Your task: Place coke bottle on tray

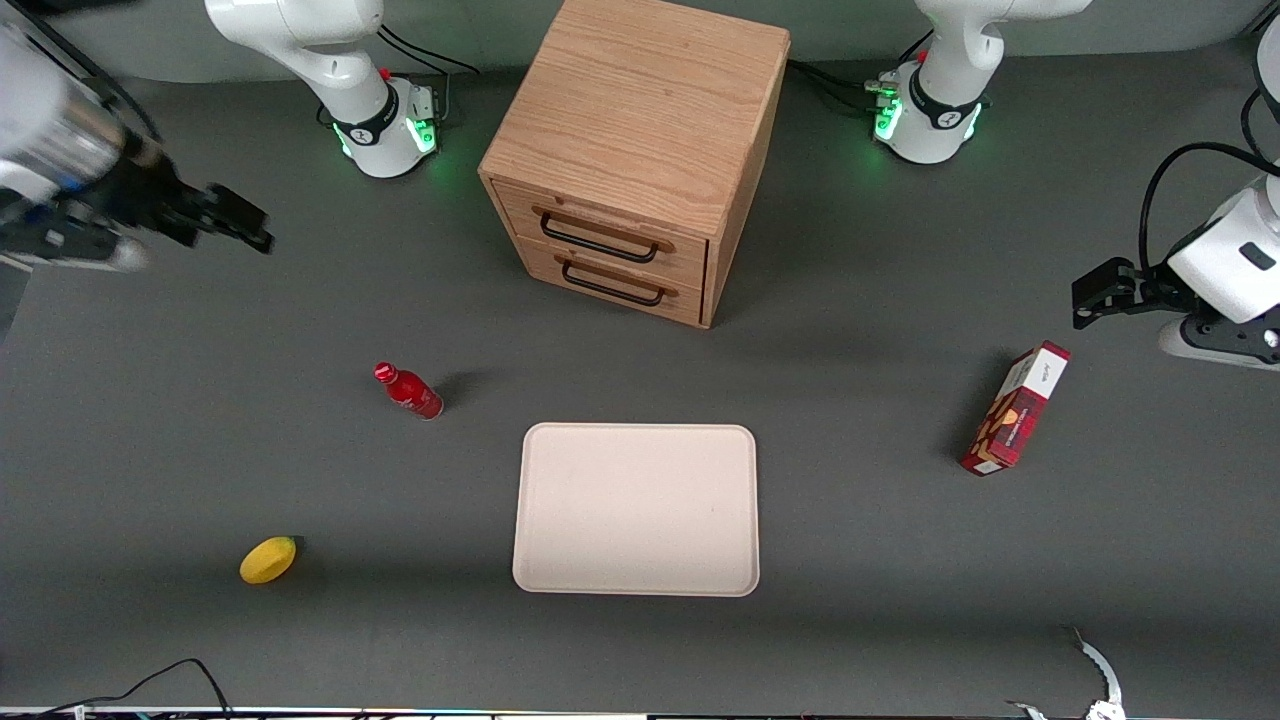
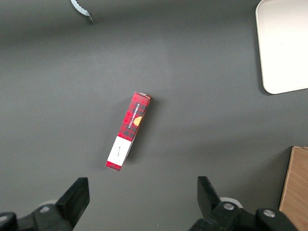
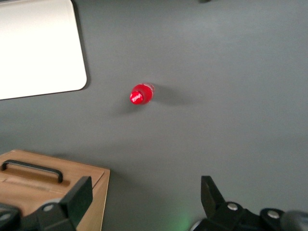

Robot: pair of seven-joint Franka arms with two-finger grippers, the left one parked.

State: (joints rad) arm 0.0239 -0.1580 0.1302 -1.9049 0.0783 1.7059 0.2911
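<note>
The coke bottle (image 3: 141, 95) stands upright on the dark grey bench (image 3: 231, 72), seen almost straight down onto its red cap. It is apart from the tray (image 3: 38, 48), whose pale rounded corner lies near it with bare bench between. The end effector (image 3: 147, 202) hangs above the bench with its two dark fingers (image 3: 79, 197) spread wide, holding nothing. A wooden drawer cabinet (image 3: 53, 192) (black handle on its front) sits beside one finger.
</note>
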